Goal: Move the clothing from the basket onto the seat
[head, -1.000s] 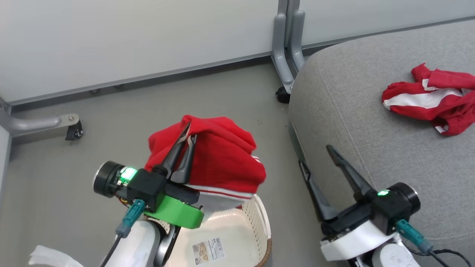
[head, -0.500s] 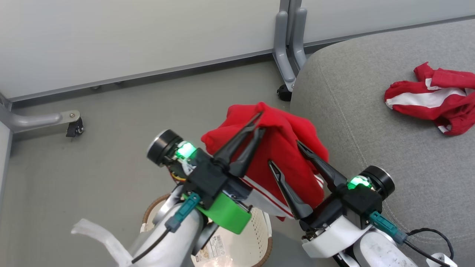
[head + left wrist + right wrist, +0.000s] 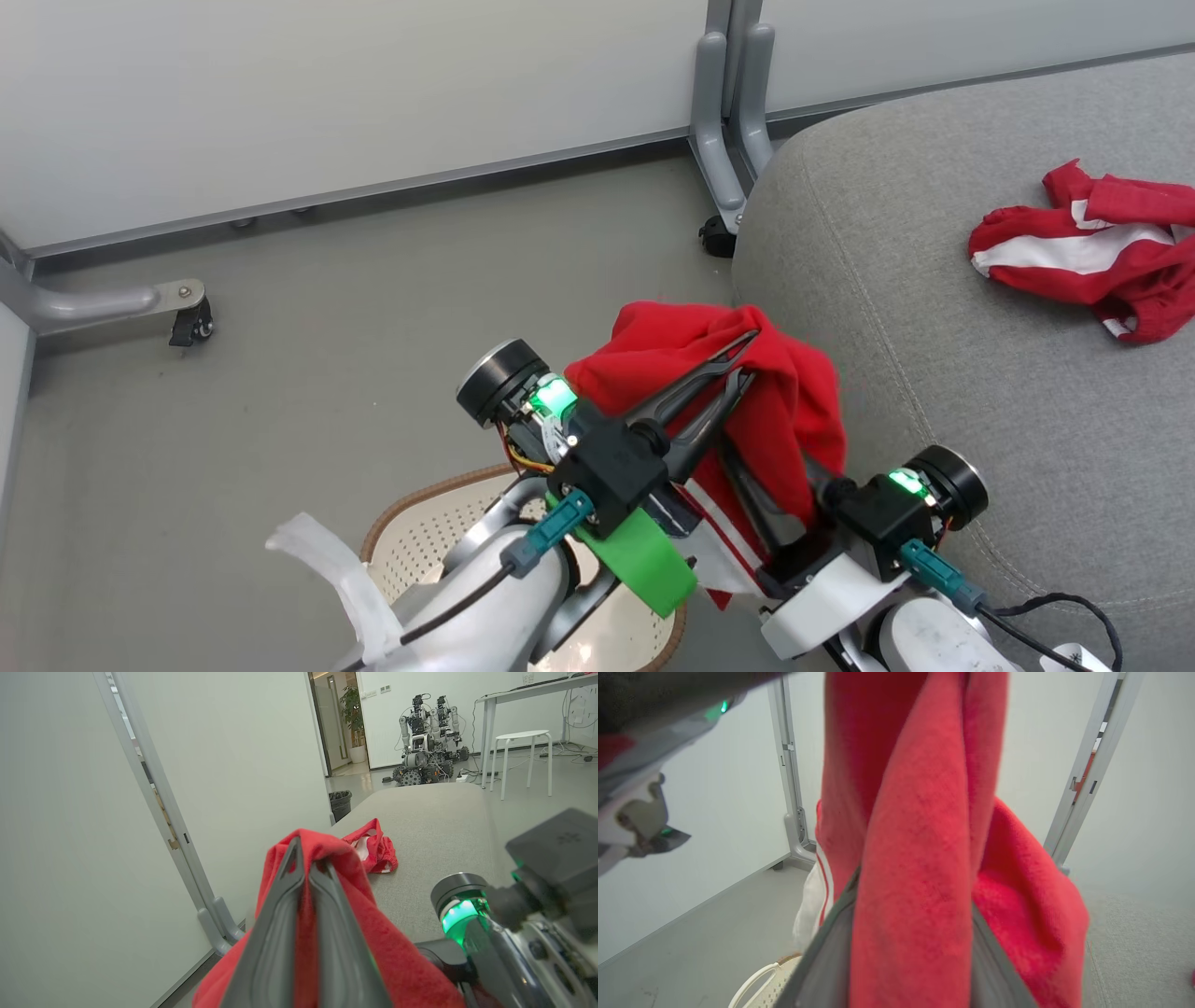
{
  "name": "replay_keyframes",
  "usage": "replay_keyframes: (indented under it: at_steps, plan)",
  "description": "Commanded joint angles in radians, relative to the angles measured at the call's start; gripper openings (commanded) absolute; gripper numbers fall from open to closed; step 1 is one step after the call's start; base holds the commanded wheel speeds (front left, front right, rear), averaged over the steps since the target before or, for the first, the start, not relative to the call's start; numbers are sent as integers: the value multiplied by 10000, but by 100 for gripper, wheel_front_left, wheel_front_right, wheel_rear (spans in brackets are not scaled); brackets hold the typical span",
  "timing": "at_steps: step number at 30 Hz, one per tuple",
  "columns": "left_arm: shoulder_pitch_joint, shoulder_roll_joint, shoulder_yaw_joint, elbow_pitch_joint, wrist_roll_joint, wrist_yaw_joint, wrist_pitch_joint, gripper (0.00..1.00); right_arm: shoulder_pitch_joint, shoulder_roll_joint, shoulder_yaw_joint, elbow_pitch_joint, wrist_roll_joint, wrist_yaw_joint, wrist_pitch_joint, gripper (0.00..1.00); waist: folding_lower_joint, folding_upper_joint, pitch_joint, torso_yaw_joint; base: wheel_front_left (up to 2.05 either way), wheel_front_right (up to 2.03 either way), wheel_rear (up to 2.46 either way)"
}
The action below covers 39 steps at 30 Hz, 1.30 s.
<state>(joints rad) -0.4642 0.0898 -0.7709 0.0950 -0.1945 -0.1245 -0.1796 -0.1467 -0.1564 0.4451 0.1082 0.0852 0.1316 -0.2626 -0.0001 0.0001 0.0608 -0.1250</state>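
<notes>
Grey seat (image 3: 943,308) — grey floor (image 3: 373,280), white partition (image 3: 327,93)

The lifted garment (image 3: 794,401) covers the right gripper's (image 3: 761,457) fingertips, so its grip cannot be judged. The basket (image 3: 420,487) is mostly behind the left arm (image 3: 495,607) and cut by the bottom edge; the second garment (image 3: 1074,257) runs off the right edge.
</notes>
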Motion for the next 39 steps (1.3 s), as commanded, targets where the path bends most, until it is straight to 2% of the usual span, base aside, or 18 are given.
replay_keyframes:
  at_steps: [1,10,11,12,28,39]
  plan:
    - [-75,84,53,20,-175,-44,31,0,145,18,-23,63,56,-18,-34,0,1,-1,4,-4,0,0,0]
    - [397,196,418,338,-1219,3,153,0,152,98,-444,128,143,-18,-34,0,1,-1,70,-3,0,0,0]
    - [435,207,460,352,-1266,54,117,8,155,131,-528,104,150,-18,-34,0,1,-1,80,0,0,0,0]
    - [487,208,517,365,-1330,120,79,100,160,156,-594,90,173,-18,-34,0,1,-1,96,5,0,0,0]
    - [1123,732,740,302,-1556,442,-116,100,302,289,-1258,21,282,-18,-34,0,1,-1,173,-15,0,0,0]
    - [1179,789,717,285,-1559,634,-198,100,280,291,-1344,-33,353,-18,-34,0,1,-1,268,-31,0,0,0]
